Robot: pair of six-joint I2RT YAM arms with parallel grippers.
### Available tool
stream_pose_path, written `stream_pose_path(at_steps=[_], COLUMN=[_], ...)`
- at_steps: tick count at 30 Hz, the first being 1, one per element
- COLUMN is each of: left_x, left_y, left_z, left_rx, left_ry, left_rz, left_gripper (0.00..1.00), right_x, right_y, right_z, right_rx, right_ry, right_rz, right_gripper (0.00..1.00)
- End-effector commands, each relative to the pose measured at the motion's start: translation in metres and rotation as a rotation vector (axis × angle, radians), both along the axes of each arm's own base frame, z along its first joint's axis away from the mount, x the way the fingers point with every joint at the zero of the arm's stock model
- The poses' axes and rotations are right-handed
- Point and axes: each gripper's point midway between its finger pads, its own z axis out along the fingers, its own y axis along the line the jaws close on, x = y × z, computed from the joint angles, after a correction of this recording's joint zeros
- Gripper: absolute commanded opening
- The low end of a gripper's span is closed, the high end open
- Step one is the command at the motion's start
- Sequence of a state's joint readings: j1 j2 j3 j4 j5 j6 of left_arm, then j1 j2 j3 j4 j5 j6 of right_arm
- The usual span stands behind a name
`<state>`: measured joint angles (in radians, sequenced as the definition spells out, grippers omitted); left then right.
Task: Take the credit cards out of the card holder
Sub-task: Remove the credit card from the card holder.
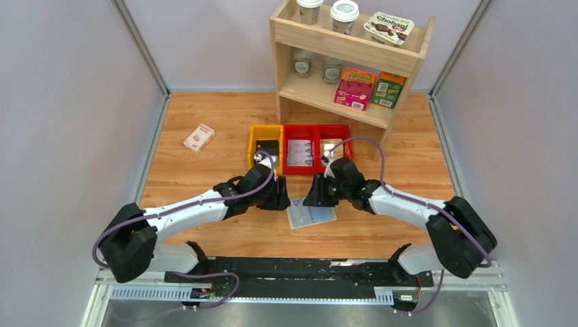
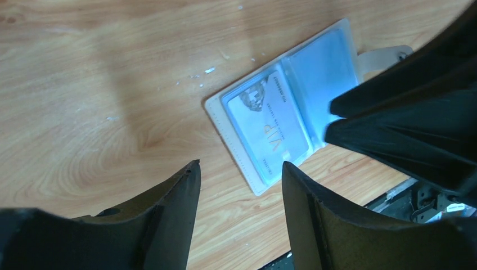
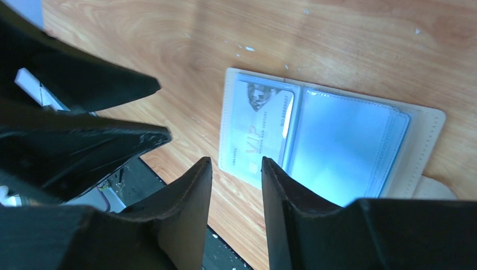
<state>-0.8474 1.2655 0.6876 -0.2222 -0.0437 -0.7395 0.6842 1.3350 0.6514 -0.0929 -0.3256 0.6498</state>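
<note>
On the table (image 1: 191, 170), card holder (image 1: 311, 214) lies open — one credit card (image 2: 270, 126) pocketed.

On the card holder (image 2: 323, 67), the snap tab (image 2: 381, 56) is partly hidden.

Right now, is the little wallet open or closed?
Open. The card holder lies spread flat on the table, both blue-grey pocket sides facing up, and a card printed VIP sits in one pocket.
</note>
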Motion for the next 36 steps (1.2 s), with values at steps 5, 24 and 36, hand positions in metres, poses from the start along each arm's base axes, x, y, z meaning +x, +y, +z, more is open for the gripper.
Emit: stream_pose_path(at_steps=[5,24,36], left_x=[0.008,0.000,-0.004], left_y=[-0.041,-0.027,-0.029], left_z=[0.008,-0.052,-0.066], left_rx=[-0.123,0.078,0.107], left_ry=[0.042,0.227,0.274], left_rz=[-0.061,-0.014,-0.041], left_gripper=[0.49,0.22,0.19], right_x=[0.006,0.003,0.000], right_y=[0.011,0.018,0.037], right_z=[-0.034,-0.032,-0.002], right_rx=[-0.021,0.043,0.206], right_ry=[0.115,0.132,0.070], right_rz=[-0.028,0.016,0.095], right_gripper=[0.38,0.36,0.30])
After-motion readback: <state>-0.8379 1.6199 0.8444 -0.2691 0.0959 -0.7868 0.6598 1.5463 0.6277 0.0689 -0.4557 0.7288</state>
